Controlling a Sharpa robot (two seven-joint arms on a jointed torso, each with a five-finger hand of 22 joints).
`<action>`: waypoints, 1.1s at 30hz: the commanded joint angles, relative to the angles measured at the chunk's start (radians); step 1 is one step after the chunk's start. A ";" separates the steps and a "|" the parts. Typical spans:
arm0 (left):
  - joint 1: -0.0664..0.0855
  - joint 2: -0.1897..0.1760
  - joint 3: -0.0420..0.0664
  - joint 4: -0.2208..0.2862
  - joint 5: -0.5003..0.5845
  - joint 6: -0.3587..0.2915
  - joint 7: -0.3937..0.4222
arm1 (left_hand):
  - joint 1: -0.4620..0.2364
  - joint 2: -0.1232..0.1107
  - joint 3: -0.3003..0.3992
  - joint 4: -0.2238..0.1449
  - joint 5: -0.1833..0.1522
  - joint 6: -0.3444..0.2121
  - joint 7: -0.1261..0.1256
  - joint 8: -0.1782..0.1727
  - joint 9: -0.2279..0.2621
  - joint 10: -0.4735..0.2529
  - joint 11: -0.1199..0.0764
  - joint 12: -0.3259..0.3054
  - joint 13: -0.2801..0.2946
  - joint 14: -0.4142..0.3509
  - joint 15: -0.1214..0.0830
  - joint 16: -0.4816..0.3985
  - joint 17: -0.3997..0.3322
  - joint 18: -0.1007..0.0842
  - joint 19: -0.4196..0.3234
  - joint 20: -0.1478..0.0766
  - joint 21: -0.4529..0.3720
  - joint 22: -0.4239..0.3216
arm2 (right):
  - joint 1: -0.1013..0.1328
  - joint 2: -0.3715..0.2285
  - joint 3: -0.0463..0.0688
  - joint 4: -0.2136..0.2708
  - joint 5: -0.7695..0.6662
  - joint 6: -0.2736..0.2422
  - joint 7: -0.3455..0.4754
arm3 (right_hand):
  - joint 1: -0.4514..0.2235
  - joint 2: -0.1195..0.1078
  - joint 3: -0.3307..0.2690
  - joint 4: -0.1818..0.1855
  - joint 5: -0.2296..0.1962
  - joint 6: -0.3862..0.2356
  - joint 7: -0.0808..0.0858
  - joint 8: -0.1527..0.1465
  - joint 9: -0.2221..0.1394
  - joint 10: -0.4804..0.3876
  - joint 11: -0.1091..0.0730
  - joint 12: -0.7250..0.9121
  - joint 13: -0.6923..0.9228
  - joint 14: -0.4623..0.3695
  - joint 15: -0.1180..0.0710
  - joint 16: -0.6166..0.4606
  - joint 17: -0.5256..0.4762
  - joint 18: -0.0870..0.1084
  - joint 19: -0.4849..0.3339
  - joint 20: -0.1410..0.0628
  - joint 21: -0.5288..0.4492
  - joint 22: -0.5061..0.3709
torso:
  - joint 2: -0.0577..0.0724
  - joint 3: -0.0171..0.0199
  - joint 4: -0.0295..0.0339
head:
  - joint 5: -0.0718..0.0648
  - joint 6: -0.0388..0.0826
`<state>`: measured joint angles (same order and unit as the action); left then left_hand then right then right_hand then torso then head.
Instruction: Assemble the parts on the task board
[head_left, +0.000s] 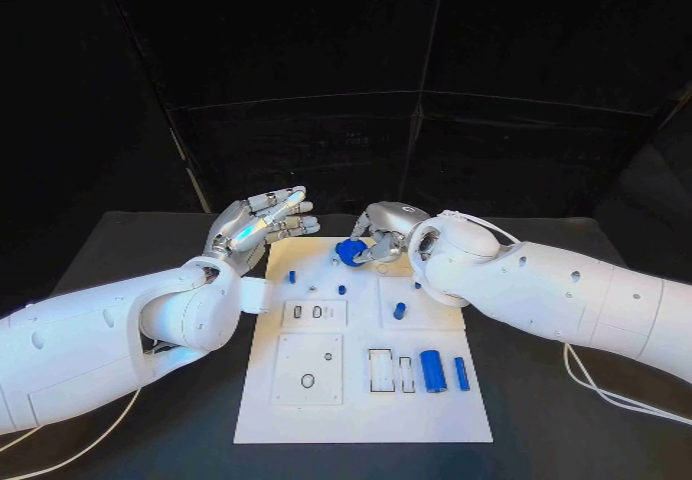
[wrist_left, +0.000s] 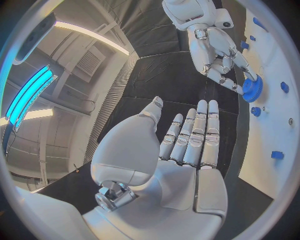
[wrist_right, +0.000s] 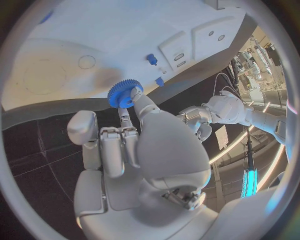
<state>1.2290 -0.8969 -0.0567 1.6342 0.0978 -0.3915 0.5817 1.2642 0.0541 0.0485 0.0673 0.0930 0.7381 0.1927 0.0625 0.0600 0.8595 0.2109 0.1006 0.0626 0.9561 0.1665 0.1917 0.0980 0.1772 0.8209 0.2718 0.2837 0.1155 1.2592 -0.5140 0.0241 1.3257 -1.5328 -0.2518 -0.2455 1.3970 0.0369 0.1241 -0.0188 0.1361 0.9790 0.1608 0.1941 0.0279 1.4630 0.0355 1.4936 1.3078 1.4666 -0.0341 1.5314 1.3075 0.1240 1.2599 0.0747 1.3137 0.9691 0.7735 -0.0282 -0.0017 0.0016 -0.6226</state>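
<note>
- A black table (head_left: 130, 250) spans the scene, its dark top showing on either side.
- A black curtain (head_left: 433, 130) hangs behind the table, falling in panels.
- A white cable (head_left: 606, 395) loops across the table's near right part.
- Another white cable (head_left: 65, 428), possibly similar, trails at the near left.

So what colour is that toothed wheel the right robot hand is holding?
Blue. The round toothed plastic gear shows best in the right wrist view.
</note>
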 joint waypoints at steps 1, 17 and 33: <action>0.002 0.002 0.001 0.001 -0.008 0.015 0.002 | 0.006 0.007 0.001 -0.005 0.001 0.003 0.056 0.001 0.000 0.000 0.000 -0.005 0.000 0.008 -0.001 -0.006 -0.001 0.005 0.009 0.001 0.001 -0.002 | 0.002 0.032 0.001 -0.025 -0.064 -0.030 -0.034 | -0.007 -0.001 0.012 0.003 -0.005 0.087 -0.048 0.001 0.058 0.038 -0.004 -0.001 0.153 0.084 -0.005 0.007 0.163 -0.008 -0.001 -0.005 0.006 0.001 | 0.002 -0.0004 0.0018 | 0.004 -0.001; 0.002 0.009 0.001 -0.001 -0.008 0.016 0.002 | 0.007 0.008 0.001 -0.006 0.001 0.002 0.056 0.001 0.000 -0.001 0.000 -0.005 0.000 0.008 -0.001 -0.006 -0.002 0.005 0.009 0.001 0.001 -0.002 | 0.001 0.144 -0.003 -0.111 -0.093 0.014 -0.028 | -0.019 -0.007 0.020 0.001 -0.011 0.081 -0.044 -0.011 0.054 0.035 -0.001 -0.005 0.149 0.084 -0.002 0.006 0.162 -0.009 -0.001 -0.003 0.005 0.000 | 0.001 0.0016 -0.0020 | 0.012 -0.006; 0.002 0.010 0.001 -0.003 -0.008 0.016 0.001 | 0.007 0.008 0.001 -0.006 0.001 0.002 0.056 0.001 0.000 -0.001 0.000 -0.005 0.000 0.008 -0.001 -0.006 -0.002 0.005 0.009 0.001 0.001 -0.002 | -0.004 0.158 -0.006 -0.133 -0.112 0.088 -0.042 | -0.039 -0.021 0.023 0.000 -0.021 0.077 -0.039 -0.024 0.051 0.031 0.003 -0.010 0.145 0.084 0.002 0.006 0.161 -0.009 0.000 0.001 0.005 0.001 | 0.000 0.0023 -0.0022 | 0.013 -0.013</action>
<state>1.2292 -0.8874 -0.0566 1.6311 0.0978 -0.3892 0.5782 1.2684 0.0582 0.0485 0.0674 0.0930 0.7381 0.1927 0.0625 0.0600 0.8595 0.2109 0.1006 0.0625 0.9561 0.1665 0.1917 0.0982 0.1772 0.8209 0.2718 0.2837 0.1147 1.2540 -0.3560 0.0186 1.1928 -1.6282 -0.1965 -0.2767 1.3661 0.0177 0.1405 -0.0198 0.1195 0.9816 0.1584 0.1738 0.0280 1.4631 0.0358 1.4897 1.3078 1.4667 -0.0339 1.5313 1.3074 0.1241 1.2598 0.0748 1.3136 0.9688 0.7738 -0.0259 -0.0043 0.0156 -0.6354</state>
